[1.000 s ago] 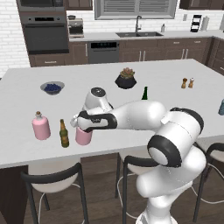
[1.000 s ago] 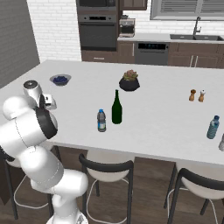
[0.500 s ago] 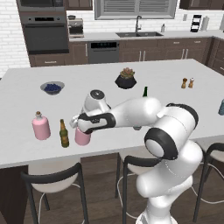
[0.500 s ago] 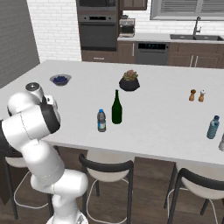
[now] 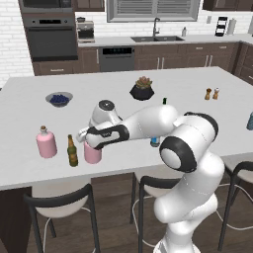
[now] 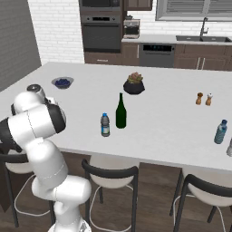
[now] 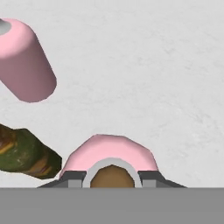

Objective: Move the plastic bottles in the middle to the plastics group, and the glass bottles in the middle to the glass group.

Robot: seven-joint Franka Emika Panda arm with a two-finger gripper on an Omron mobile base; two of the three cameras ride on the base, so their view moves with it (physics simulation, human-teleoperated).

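We have our tool [image 5: 92, 140] down over a pink flask [image 5: 92, 152], its fingers either side of the flask's neck; we cannot tell whether they press on it. The flask stands on the tabletop [image 5: 197, 106] just beside the brown beer bottle [image 5: 72, 151], with another pink flask [image 5: 46, 143] further left. The green wine bottle [image 6: 120, 112] and small water bottle [image 6: 105, 125] stand together mid-tabletop; another plastic bottle [image 6: 220, 132] stands far right.
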